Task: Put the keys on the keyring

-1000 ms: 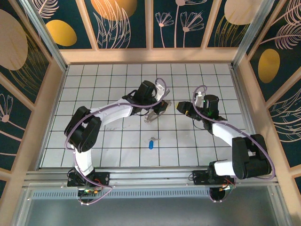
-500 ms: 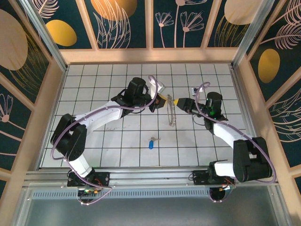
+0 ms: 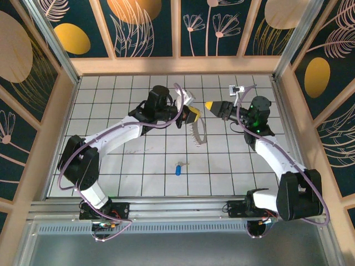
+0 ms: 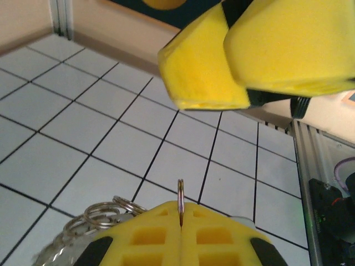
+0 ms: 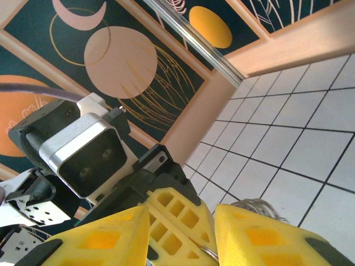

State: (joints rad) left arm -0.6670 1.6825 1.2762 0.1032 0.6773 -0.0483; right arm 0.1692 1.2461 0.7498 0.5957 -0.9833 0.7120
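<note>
The left claw (image 3: pixel 192 116) pinches the keyring (image 3: pixel 198 134), which hangs at the middle of the frame over the surface (image 3: pixel 127 172). The right claw (image 3: pixel 209 105), partly spread and empty, is just to its right. The key (image 3: pixel 178 169) lies at lower centre, its long axis almost vertical in the frame, well apart from both claws. The left claw is nearer to it, but busy. Compared with half a second ago, the right claw has gone higher in the frame and the key has not moved.

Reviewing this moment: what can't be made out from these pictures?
- keyring: the small pieces along its rim are too small in the top view; in the left wrist view the left gripper, shut on it, and the bottom edge cut most of it off.
- right gripper: whether it touches the keyring; its own fingers block the right wrist view.
- blue key: blade and hole too small in the top view.
</note>
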